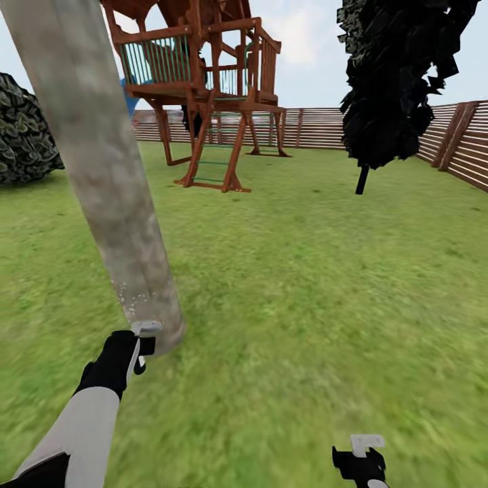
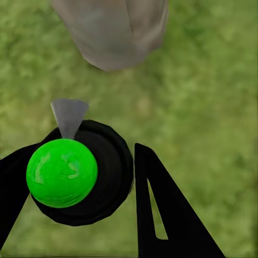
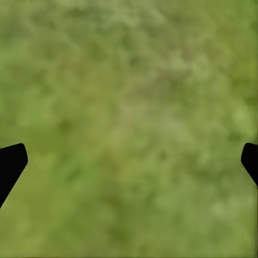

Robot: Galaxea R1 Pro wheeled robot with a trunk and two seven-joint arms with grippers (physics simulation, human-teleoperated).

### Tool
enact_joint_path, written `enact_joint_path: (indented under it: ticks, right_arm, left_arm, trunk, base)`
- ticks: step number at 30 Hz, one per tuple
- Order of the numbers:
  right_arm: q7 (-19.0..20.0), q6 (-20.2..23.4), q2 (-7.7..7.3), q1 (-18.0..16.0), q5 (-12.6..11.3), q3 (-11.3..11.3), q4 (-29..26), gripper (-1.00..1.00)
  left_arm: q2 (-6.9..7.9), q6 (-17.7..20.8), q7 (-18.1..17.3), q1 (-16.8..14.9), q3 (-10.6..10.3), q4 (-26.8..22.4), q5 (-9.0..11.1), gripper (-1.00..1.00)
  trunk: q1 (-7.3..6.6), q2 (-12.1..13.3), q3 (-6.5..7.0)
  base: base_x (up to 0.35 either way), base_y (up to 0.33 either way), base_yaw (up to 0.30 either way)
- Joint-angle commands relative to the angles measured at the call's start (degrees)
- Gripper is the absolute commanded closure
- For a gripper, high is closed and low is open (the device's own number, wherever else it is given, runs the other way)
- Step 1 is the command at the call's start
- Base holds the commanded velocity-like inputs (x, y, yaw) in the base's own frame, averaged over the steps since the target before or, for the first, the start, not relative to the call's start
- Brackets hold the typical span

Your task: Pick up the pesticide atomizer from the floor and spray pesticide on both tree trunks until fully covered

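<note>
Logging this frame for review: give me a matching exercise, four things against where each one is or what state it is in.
Things:
1. trunk
2. play tower
3. left gripper
4. right gripper

Places or states:
A. open over bare grass
B. at the back, before the fence
C. shut on the atomizer
D. just ahead of the left gripper, white specks low on it

Pairs: 1-D, 2-B, 3-C, 4-A
</note>
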Motion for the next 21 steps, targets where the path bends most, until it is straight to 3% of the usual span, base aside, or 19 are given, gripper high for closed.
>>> enact_joint_path:
  ticks: [1,5,12,16,21]
  right_arm:
    - [-0.2,-0.1,-0.02,0.0,-0.1,0.4,0.0,-1.00]
    - [-0.2,-0.1,-0.01,0.0,-0.1,0.4,0.1,-1.00]
    - [-0.2,-0.1,-0.01,0.0,-0.1,0.4,0.0,-1.00]
    - [-0.2,-0.2,-0.01,0.0,-0.2,0.4,0.0,-1.00]
    - [-0.2,-0.1,-0.06,0.0,-0.2,0.4,0.0,-1.00]
  left_arm:
    - [-0.03,0.2,-0.3,0.0,0.4,-0.1,-0.4,1.00]
    - [0.20,0.1,-0.3,0.5,0.5,-0.2,-0.3,1.00]
    - [0.07,0.1,-0.3,0.6,0.4,-0.2,-0.2,1.00]
    - [0.04,0.2,-0.6,0.6,0.5,-0.2,0.0,1.00]
    - [0.31,0.4,-0.6,0.2,0.5,-0.2,0.0,1.00]
  trunk:
    - [0.00,0.0,-0.05]
    - [0.00,0.0,-0.05]
    - [0.00,0.0,-0.05]
    - [0.00,0.0,-0.05]
    - [0.00,0.0,-0.05]
  base:
    - [0.091,-0.278,0.274]
    - [0.160,-0.252,0.269]
    - [0.169,-0.227,0.029]
    - [0.064,-0.248,0.194]
    - [0.233,-0.029,0.274]
